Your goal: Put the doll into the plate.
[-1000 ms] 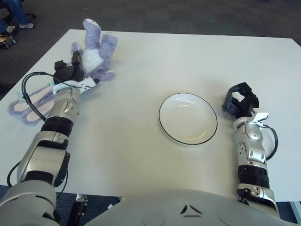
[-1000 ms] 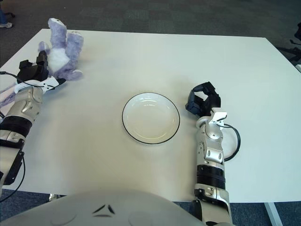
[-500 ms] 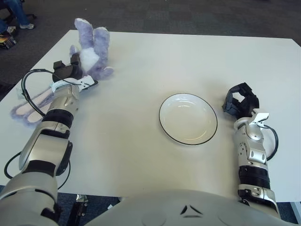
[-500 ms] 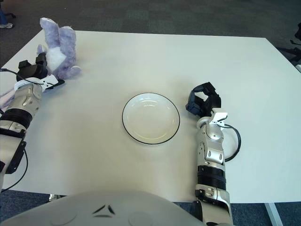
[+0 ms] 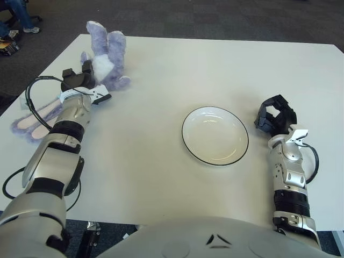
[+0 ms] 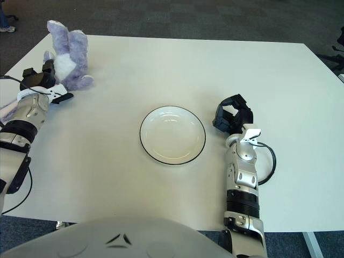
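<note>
Gripping purple doll (image 5: 105, 57) at far left of plate (image 5: 215, 135): left hand (image 5: 78, 82), fingers closed on it. Right hand (image 5: 274, 118) seen just right of plate, fingers curled, nothing held. White table (image 5: 161, 177) backed by dark carpet (image 5: 215, 19). No writing legible.

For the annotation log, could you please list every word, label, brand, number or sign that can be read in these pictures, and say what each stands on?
None: no legible text shows in either view.
Fluffy purple plush doll: no tag or writing visible.
Round white plate with a dark rim: unmarked.
Left hand, at the doll: small white patches near the wrist, nothing readable on them.
Right hand, right of the plate: no lettering visible.
White table: no markings.
</note>
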{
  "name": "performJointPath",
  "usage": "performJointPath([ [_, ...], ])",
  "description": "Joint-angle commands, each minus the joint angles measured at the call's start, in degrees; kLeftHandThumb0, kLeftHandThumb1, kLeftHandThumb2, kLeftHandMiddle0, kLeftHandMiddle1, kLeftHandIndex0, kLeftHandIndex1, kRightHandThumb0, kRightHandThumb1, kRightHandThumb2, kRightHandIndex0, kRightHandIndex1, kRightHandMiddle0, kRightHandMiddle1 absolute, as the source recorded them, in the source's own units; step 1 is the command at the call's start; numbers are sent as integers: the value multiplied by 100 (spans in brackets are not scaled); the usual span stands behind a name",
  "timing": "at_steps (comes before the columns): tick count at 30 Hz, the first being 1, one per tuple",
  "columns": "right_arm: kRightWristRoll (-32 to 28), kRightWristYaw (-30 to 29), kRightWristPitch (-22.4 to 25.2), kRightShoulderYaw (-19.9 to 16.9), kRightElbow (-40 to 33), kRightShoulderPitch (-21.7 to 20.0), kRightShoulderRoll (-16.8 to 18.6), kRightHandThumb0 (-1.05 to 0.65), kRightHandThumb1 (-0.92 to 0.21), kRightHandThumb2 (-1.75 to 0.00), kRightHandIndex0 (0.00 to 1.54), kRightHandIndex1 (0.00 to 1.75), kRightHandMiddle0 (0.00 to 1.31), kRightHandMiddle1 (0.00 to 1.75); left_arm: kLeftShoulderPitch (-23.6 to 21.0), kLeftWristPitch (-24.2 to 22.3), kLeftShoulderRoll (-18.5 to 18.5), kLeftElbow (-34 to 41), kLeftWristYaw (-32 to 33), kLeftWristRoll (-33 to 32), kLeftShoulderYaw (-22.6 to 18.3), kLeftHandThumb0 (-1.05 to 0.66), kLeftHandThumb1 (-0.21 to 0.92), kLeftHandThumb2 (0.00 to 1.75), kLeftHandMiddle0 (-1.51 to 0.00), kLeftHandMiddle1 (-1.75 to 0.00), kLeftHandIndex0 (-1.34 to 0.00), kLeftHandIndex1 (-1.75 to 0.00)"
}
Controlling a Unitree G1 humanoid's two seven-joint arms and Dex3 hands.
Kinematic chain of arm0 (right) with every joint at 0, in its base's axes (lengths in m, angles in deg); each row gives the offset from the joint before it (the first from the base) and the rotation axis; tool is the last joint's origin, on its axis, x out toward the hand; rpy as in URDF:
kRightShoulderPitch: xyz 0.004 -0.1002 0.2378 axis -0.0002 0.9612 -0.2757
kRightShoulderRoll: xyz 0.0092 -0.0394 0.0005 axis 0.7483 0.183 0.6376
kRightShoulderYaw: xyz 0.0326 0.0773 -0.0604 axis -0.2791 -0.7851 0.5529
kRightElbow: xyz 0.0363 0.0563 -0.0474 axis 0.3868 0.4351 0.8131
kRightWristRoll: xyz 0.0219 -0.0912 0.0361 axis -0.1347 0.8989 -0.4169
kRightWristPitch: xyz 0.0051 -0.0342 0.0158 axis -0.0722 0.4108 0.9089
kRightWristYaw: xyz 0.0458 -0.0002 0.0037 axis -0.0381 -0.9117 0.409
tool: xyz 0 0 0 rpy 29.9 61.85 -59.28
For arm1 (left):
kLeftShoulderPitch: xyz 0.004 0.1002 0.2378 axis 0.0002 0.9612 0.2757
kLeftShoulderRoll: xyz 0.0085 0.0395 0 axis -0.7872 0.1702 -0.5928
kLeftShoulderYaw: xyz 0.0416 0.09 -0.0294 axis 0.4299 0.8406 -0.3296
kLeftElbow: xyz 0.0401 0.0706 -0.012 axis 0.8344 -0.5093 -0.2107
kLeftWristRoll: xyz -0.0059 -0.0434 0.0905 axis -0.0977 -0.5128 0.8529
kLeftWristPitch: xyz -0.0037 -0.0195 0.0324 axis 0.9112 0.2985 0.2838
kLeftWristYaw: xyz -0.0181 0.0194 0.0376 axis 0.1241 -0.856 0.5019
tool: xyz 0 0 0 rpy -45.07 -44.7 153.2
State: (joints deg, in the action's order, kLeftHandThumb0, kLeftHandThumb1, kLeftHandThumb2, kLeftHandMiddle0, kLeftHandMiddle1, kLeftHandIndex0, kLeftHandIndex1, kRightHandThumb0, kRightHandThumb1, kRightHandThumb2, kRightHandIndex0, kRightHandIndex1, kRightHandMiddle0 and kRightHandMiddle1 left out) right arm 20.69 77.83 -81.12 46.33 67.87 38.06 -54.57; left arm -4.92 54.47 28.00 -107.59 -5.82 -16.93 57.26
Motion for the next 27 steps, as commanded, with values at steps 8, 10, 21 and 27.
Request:
performJointPath([
  [8,-69,-14,359,-8,140,229,25,-46,-38,-124,120,175,57,175,8,-300,19,62,-641,241,498,-60,23,89,-5,-174,0,0],
  [10,-85,1,360,-15,143,231,23,-46,-38,-124,120,175,57,175,-21,-362,39,43,-599,280,563,-55,22,90,-8,-173,0,0],
  [21,-131,-11,469,-19,78,232,29,-47,-38,-124,120,175,57,175,-117,-631,243,-75,-231,203,540,-16,23,107,-33,-173,-1,-1],
  [27,-153,0,478,-12,66,238,19,-47,-38,-124,120,175,57,175,-150,-662,357,-181,-66,73,438,38,37,114,-57,-166,0,-37],
])
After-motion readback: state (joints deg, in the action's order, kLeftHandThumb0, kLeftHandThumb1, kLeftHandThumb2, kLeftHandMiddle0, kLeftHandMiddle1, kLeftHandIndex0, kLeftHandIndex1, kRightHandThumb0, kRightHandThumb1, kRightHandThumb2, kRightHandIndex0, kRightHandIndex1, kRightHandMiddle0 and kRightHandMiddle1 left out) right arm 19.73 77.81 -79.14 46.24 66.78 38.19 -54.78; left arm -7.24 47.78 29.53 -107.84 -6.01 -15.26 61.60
